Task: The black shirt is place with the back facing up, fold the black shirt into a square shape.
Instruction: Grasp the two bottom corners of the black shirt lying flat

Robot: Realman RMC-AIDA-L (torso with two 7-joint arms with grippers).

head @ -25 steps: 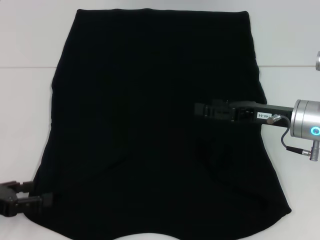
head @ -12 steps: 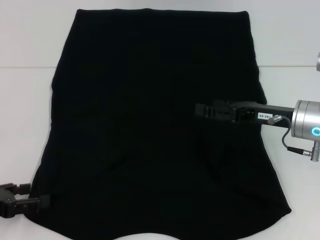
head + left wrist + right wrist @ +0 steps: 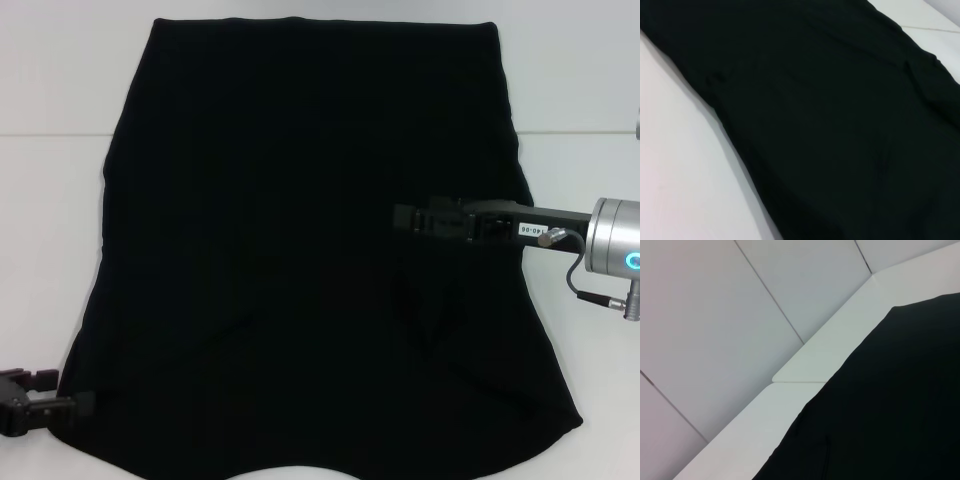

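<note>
Left gripper (image 3: 45, 410) sits at the near left corner of the black shirt (image 3: 300, 250), fingers at the fabric edge — whether they pinch it, cannot tell. Shirt lies flat on the white table (image 3: 50, 220), spread from near edge to far. Right gripper (image 3: 405, 217) hovers over its right-centre; finger opening cannot be told. Judgement: cloth is light, limp, will sag and drag — grip it at corners or hem, not mid-panel. Far hem lies straight.
</note>
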